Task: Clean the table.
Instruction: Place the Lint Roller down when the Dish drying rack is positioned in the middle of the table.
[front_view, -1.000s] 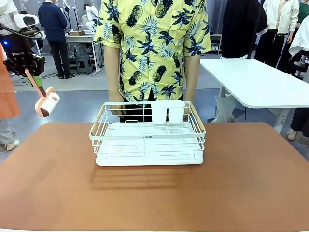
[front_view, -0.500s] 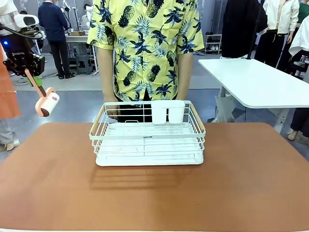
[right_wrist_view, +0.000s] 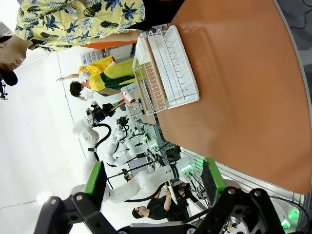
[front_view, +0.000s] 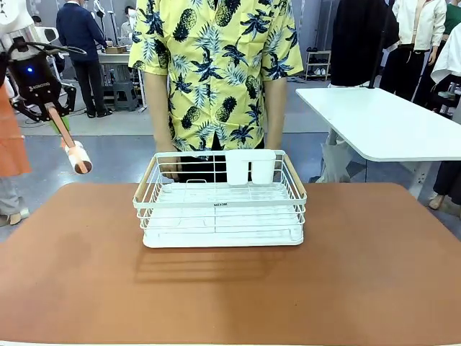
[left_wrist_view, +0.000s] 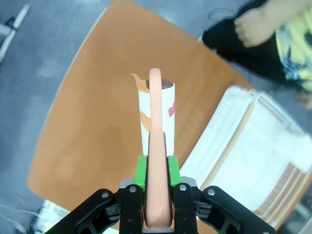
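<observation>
Reddish-brown counter [front_view: 374,288] spans the lower frame: smooth, stiff, nothing to grab (just roll over it). Upper left, left pincer [front_view: 50,114] is clamped on a lint roller [front_view: 75,156]; right pincer [right_wrist_view: 155,183] stands apart.

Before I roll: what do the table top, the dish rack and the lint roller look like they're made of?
Table: reddish-brown matte top, smooth and without glare; likely laminate or a mat, hard to tell.
Dish rack: thin white-coated wire, probably metal, with light wood-looking side handles and a white tray that looks plastic.
Lint roller: peach handle, smooth like plastic; white roll with a loose torn edge, likely adhesive paper.
</observation>
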You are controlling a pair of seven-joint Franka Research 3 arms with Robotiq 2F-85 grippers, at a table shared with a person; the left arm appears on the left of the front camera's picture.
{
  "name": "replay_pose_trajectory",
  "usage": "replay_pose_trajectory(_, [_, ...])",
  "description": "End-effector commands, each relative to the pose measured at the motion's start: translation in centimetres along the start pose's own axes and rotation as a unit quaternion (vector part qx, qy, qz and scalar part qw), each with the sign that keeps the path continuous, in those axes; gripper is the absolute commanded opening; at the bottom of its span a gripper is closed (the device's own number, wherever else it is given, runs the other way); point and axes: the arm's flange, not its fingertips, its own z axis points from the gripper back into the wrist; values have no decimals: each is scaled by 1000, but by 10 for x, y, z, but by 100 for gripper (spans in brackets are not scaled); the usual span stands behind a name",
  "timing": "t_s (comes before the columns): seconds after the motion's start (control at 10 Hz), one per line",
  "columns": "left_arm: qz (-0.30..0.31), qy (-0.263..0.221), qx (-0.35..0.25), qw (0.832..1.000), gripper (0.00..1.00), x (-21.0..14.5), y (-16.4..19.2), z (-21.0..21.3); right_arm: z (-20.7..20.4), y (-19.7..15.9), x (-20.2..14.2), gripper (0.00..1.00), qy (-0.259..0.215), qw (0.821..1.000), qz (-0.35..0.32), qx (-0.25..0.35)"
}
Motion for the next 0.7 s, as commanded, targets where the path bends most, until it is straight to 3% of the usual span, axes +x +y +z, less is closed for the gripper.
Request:
replay_pose_trajectory(0.0, [114,-48,-26,992,19,-17,0,-10,1,3,-1,100,-1,1000,3,-1])
replay_pose_trajectory(0.2, [181,-54,-90,978,19,-16,3,-28,1,3,-1,100,-1,1000,3,-1])
replay_pose_trajectory(0.6, [234,-104,-173,951,19,-32,20,-75,1,3,-1,100,-1,1000,3,-1])
